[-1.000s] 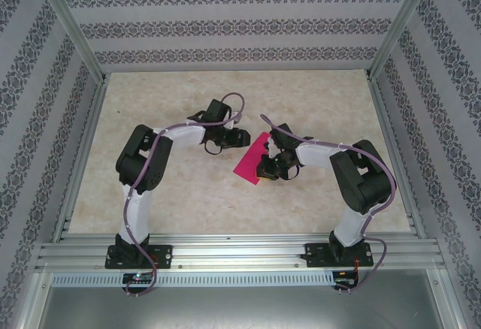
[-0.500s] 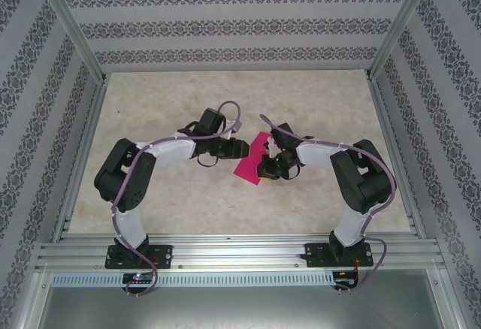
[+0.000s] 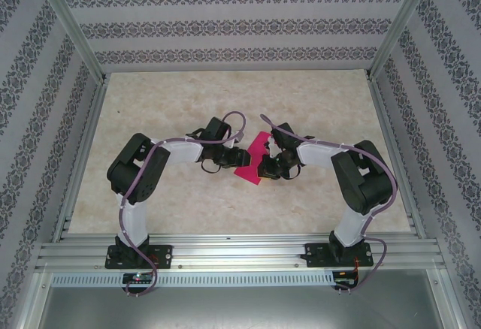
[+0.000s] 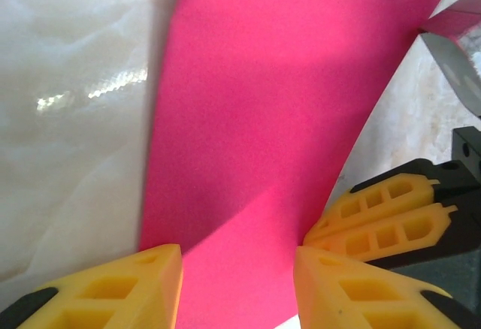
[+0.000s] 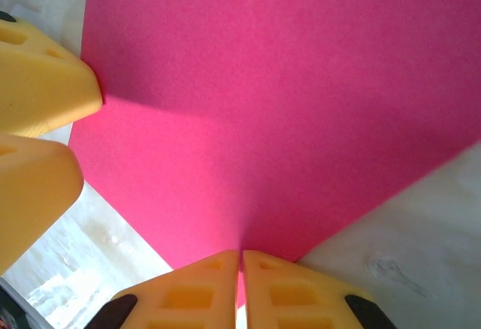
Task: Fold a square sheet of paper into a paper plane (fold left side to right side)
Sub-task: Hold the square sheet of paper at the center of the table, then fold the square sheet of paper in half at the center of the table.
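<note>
The magenta-pink sheet of paper point(image 3: 252, 158) lies mid-table between both arms. My right gripper point(image 5: 242, 288) is shut on one pointed corner of the paper point(image 5: 278, 104), its pads pressed together with the pink edge between them; from above it sits at the sheet's right side point(image 3: 264, 170). My left gripper point(image 4: 237, 288) is open at the opposite edge, one yellow finger point(image 4: 128, 291) on each side of the paper point(image 4: 278, 96), not pinching it. In the top view it is at the sheet's left edge point(image 3: 230, 161). The right gripper's fingers point(image 4: 387, 216) nearly touch my left ones.
The marbled beige tabletop point(image 3: 188, 96) stretches around the paper. Aluminium rails point(image 3: 240, 250) border the near edge and patterned walls point(image 3: 233, 21) enclose the other sides. Both arms' elbows stand toward the table's left and right sides.
The left arm has moved its gripper toward the near edge, onto the paper's left edge, and its jaws have narrowed slightly. The right gripper and paper have stayed put.
</note>
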Robot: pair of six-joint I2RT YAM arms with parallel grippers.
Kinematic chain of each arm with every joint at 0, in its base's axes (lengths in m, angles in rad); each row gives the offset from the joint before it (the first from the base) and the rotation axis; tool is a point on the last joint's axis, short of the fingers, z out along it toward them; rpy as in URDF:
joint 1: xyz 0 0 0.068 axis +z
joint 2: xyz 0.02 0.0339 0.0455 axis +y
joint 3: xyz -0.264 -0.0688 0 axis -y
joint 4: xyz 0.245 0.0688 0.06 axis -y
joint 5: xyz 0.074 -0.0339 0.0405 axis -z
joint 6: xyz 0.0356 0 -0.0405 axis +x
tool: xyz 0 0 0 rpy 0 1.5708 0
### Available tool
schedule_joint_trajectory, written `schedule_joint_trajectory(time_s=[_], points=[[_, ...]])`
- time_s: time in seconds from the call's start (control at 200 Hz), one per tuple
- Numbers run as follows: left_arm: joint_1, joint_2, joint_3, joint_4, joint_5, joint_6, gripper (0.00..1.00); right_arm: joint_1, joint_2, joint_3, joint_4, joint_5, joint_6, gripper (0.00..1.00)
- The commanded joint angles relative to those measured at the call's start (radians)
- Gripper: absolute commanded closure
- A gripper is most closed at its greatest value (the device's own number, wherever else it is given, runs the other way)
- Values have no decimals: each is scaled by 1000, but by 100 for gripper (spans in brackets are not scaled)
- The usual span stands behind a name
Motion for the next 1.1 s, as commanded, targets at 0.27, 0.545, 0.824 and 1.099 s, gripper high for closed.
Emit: schedule_joint_trajectory(time_s=[0.27, 0.545, 0.824, 1.099], points=[[-44, 32, -12, -86, -94, 51, 55, -101, -103, 113, 134, 0, 181, 89], [-63, 37, -8, -106, -132, 49, 55, -59, 72, 251, 198, 46, 278, 91], [-74, 43, -6, -121, -149, 52, 55, -19, 199, 322, 206, 36, 288, 91], [-75, 40, -14, -125, -156, 51, 55, -16, 274, 339, 206, 78, 269, 91]])
